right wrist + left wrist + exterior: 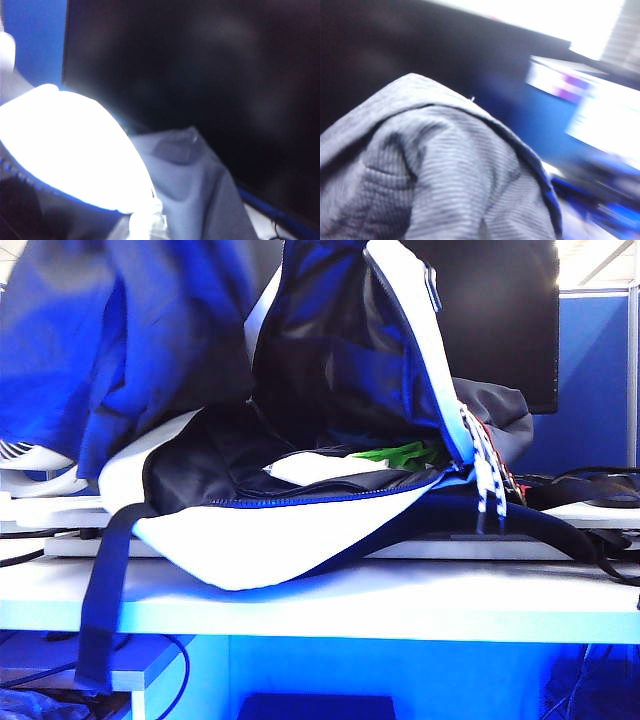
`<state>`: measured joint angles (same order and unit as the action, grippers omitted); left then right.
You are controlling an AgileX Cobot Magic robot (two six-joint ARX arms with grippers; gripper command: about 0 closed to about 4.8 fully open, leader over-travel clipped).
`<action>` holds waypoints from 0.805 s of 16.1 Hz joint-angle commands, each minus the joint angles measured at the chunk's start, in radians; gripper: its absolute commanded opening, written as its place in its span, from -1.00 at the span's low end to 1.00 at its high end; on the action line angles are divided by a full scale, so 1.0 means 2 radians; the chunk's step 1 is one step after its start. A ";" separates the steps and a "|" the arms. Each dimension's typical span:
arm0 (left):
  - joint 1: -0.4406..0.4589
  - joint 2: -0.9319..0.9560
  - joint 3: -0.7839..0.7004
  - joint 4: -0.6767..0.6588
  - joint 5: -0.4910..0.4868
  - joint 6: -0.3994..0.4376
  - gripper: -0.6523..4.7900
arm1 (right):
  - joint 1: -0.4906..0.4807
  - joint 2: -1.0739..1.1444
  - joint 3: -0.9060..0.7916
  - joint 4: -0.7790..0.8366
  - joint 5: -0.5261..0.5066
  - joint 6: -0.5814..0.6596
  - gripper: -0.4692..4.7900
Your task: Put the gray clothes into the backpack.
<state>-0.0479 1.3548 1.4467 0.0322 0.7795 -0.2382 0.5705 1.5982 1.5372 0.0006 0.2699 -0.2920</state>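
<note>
Here, view by view.
Exterior view, backpack (300,540): lies on the white table (420,605), mouth gaping toward the camera, flap held high at 12 o'clock, dark lining exposed, something green inside.
Exterior view, gray clothes (120,350): hang bunched at 10 o'clock, above and beside the opening, tinted blue.
Left wrist view, left gripper: hidden under the ribbed gray clothes (435,175); pressed together, seemingly pinching that fabric.
Right wrist view, right gripper: fingers unseen; pressed together, apparently holding up the white flap (70,150).
Advice: carry the bundle over the mouth, lower deep before releasing; keep the flap lifted; watch for trailing cloth snagging the zipper edge.
</note>
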 commanded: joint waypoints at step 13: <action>-0.143 0.208 -0.057 0.163 -0.045 -0.047 -0.78 | -0.001 -0.048 0.006 0.050 -0.048 0.072 -0.84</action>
<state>-0.3191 1.7458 1.3144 0.2558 0.7036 -0.2779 0.5701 1.5272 1.5360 0.0048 0.1810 -0.1650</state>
